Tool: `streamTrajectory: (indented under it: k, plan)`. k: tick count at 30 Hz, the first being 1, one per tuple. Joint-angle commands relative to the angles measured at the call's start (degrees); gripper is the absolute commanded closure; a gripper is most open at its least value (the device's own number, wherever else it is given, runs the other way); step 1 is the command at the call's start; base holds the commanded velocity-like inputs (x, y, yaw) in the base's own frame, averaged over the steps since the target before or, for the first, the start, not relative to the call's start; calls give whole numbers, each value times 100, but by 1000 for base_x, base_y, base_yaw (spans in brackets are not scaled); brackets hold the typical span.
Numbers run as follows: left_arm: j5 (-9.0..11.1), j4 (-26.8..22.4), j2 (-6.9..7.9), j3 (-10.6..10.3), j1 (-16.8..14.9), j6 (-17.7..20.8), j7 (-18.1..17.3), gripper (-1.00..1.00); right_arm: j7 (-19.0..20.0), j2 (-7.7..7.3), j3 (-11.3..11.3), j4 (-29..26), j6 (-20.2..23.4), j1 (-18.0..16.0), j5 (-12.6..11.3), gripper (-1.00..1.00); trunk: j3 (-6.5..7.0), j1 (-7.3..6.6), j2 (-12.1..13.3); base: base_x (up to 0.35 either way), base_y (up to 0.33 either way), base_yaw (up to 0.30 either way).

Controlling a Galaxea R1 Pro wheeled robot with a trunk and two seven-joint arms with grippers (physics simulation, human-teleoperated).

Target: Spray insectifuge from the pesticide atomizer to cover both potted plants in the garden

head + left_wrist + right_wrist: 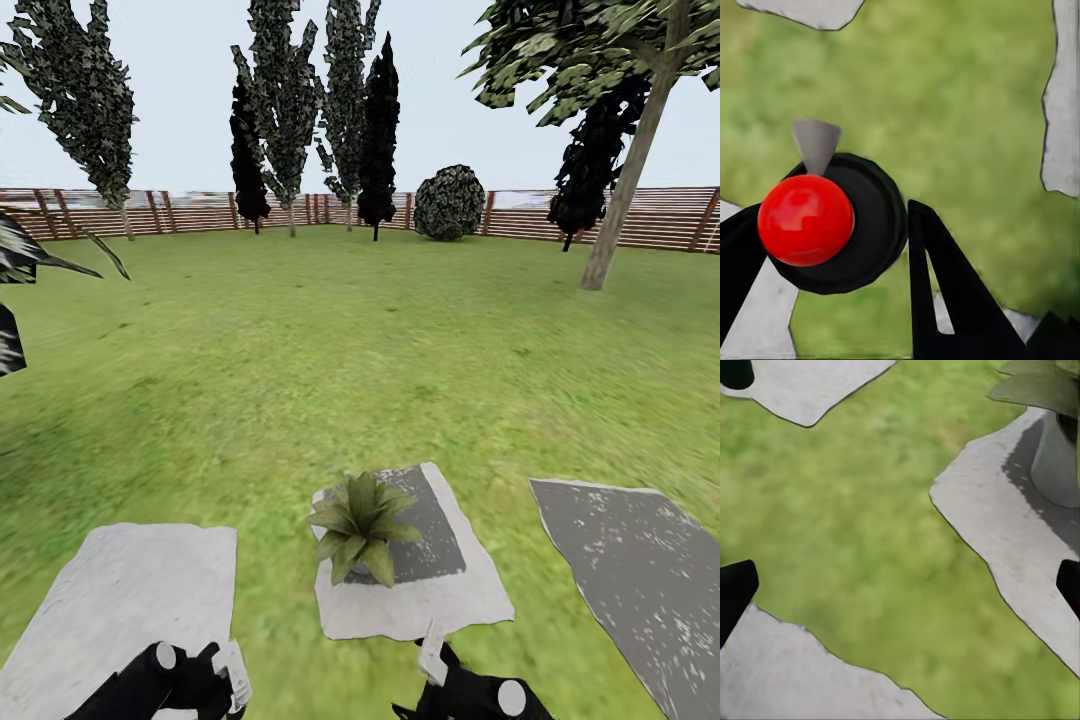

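The pesticide atomizer (859, 225) appears from above in the left wrist view as a round dark bottle with a red knob and a grey nozzle. My left gripper (832, 217) is shut on it, one black finger on each side. In the head view this gripper (215, 675) is at the bottom left, over a grey stepping stone. One potted plant (360, 520), a low green rosette, stands on the middle stepping stone (420, 600) just ahead of both arms. My right gripper (440, 665) hangs open near that stone's front edge. The right wrist view shows its spread gripper (900, 585) over grass, with the plant's grey pot (1057, 457) beside it.
Stepping stones lie to the left (130, 600) and right (640, 570) of the middle one. Open lawn (350, 350) stretches to a brown slatted fence (600, 215) with dark trees and a round bush (449, 202). Spiky leaves (30, 255) reach in at the left edge.
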Motion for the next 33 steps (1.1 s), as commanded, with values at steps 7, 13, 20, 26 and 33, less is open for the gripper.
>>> streamTrajectory:
  k: [7, 13, 20, 26, 33]
  plan:
    - [-437, -123, -61, -16, -23, 19, -385, 100, 29, 214, 281, -2, -24, -8, 81, -100, -5, -1, -2, 0, 0, 0]
    - [-758, -244, -183, -19, -35, 152, -596, 100, 37, 338, 720, -48, -22, -11, 76, 100, -5, -1, -2, 0, 0, 0]
    - [-1048, -257, -465, -21, -37, 219, -617, 100, 345, 487, 763, -231, -15, -17, 75, 100, -5, -1, -2, 0, 0, 0]
    - [-1349, -250, -749, -21, -37, 221, -622, 100, 376, 572, 765, -298, -14, -17, 75, 100, -5, -1, -2, 0, 0, 0]
    - [-1462, -245, -871, -21, -35, 195, -640, 100, 378, 632, 765, -306, -14, -22, 75, 100, -5, -1, -2, 0, 0, 0]
